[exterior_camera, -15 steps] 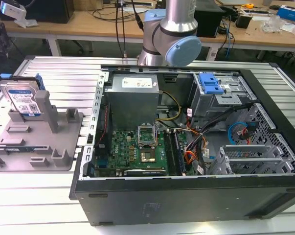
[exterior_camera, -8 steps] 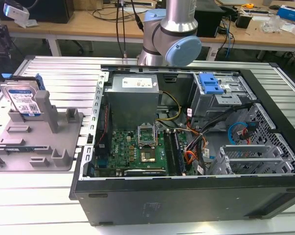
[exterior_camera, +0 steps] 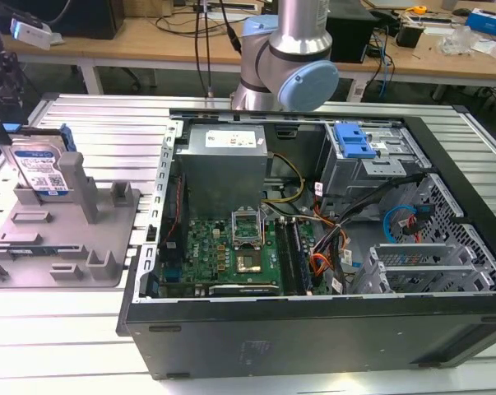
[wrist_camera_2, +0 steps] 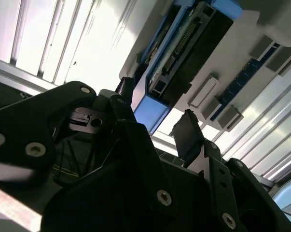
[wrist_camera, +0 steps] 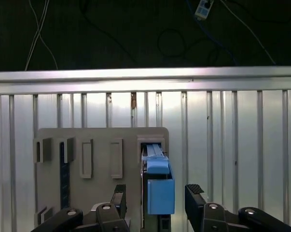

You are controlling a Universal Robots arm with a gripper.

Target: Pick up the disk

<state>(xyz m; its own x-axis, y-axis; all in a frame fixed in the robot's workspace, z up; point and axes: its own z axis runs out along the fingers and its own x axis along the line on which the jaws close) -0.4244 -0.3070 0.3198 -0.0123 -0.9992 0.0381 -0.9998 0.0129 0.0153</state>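
Note:
The disk (exterior_camera: 40, 169) stands on edge in the grey moulded fixture (exterior_camera: 67, 239) at the exterior view's left, its blue-and-white label facing the camera and a blue rail along its top. In the first wrist view my gripper (wrist_camera: 156, 193) is open. Its black fingers (wrist_camera: 194, 193) stand on either side of the disk's blue rail (wrist_camera: 159, 195), each with a small gap to it. The second wrist view shows the same straddle: the disk (wrist_camera_2: 184, 53) runs between the two spread fingertips (wrist_camera_2: 186, 128) of the gripper (wrist_camera_2: 155, 104).
An open computer case (exterior_camera: 445, 271) takes up the middle and right of the ribbed aluminium table (exterior_camera: 91, 115), with a blue drive caddy (exterior_camera: 352, 140) at its back. The arm's base (exterior_camera: 289, 58) rises behind the case. The table's edge (wrist_camera: 145, 77) runs beyond the fixture (wrist_camera: 102, 154).

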